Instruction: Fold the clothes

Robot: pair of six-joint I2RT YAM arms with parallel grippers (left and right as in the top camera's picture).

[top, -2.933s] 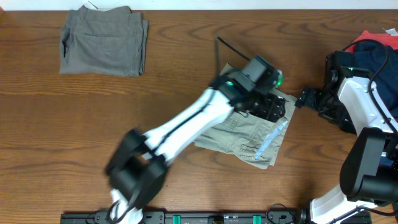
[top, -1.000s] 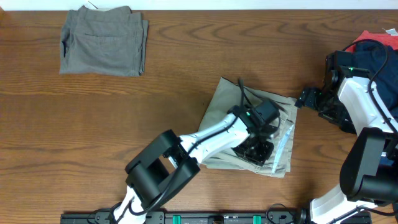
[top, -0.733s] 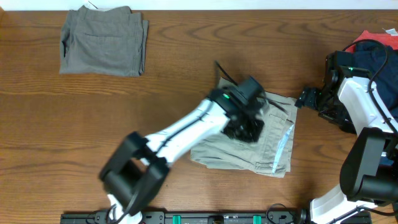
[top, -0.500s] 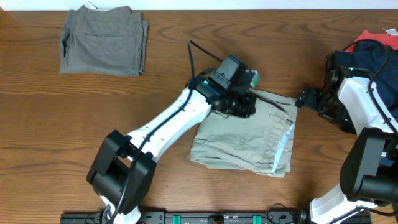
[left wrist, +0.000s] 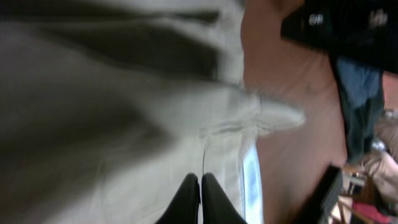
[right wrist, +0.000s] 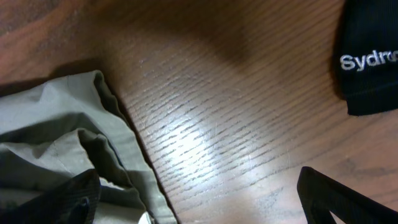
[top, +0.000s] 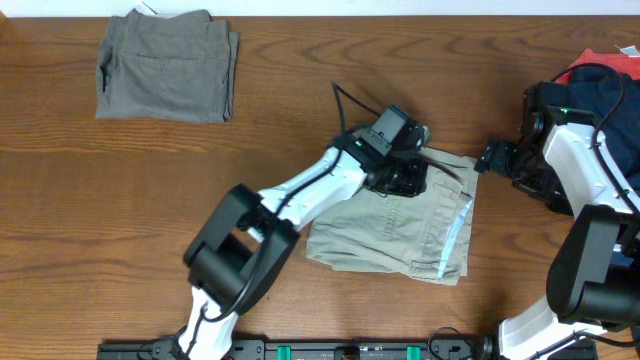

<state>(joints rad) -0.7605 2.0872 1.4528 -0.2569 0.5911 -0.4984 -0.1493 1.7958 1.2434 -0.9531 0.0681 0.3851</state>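
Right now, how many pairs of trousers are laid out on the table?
2. The grey-olive trousers lie folded at the far left; the khaki trousers lie mid-table under the left gripper. The garment pile at the right edge may hide more.

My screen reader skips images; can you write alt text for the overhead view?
The left gripper, closed, is at the far edge of folded khaki trousers mid-table, while the right gripper hovers open just beside them. Folded grey trousers lie at the far left corner; navy and red clothes are piled far right.
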